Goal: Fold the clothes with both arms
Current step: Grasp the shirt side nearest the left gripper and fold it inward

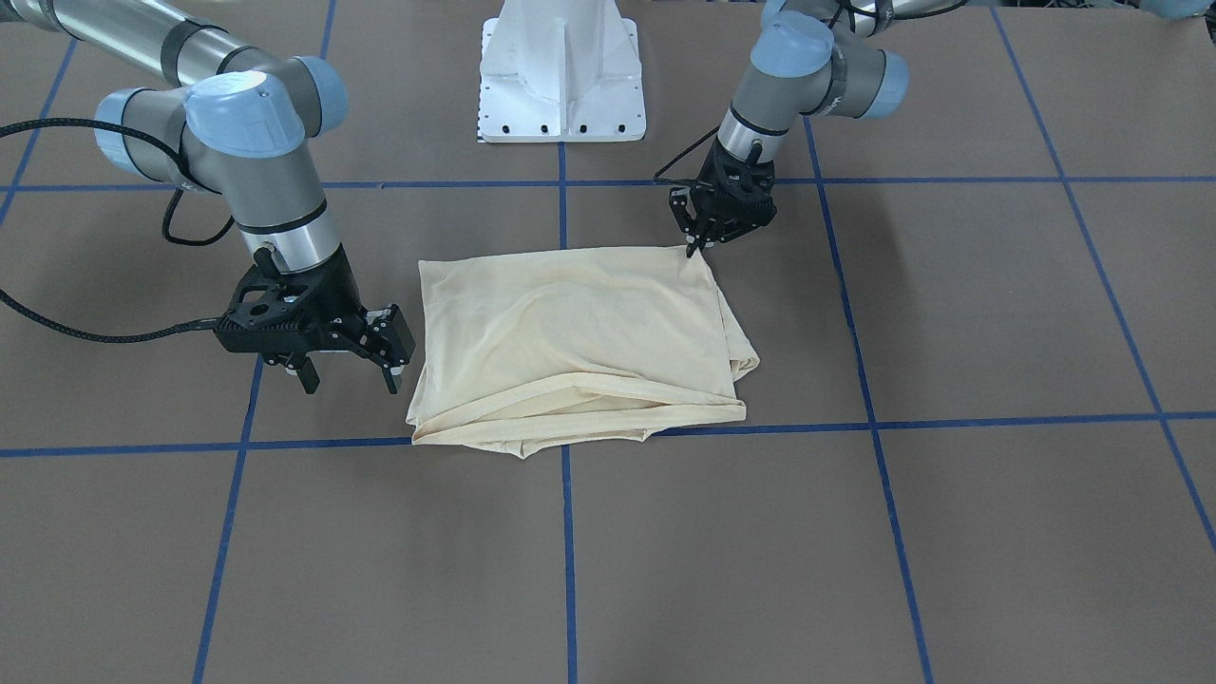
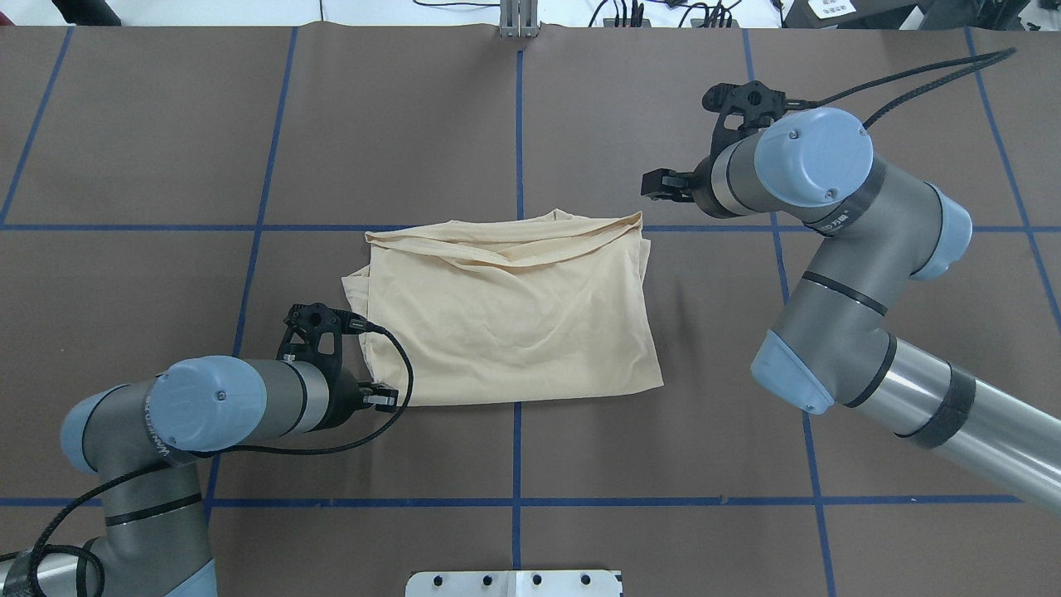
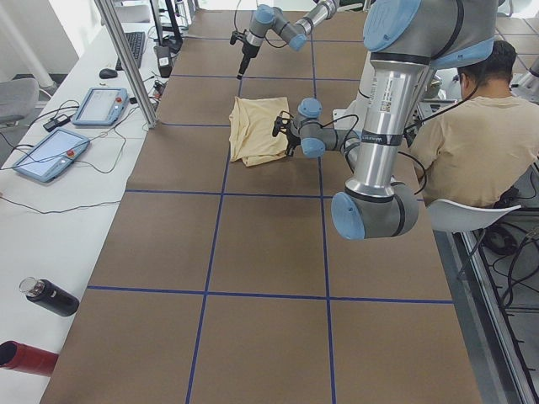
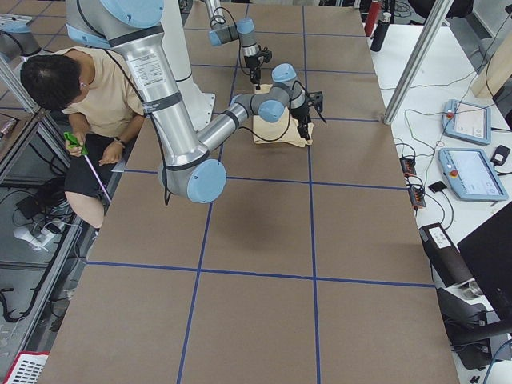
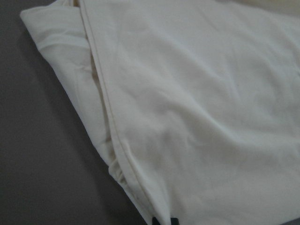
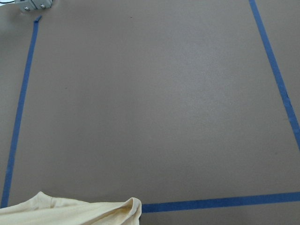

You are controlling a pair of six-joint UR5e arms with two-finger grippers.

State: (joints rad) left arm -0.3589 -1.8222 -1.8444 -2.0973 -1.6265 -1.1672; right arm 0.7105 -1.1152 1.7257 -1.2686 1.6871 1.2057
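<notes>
Judging by the compact, layered rectangle the T-shirt (image 1: pixel 570 332) makes mid-frame in the front-facing view on the table (image 1: pixel 855 551), the folding looks nearly done: sleeves and print are tucked out of sight, though the hems along its lower edge lie uneven, so one more fold may be left. At left of that frame the right gripper (image 1: pixel 349 375) hovers spread wide and empty just beside the cloth. The left gripper (image 1: pixel 695 245), above and right of centre, has its tips close together at the shirt's corner; whether they pinch fabric I cannot tell
</notes>
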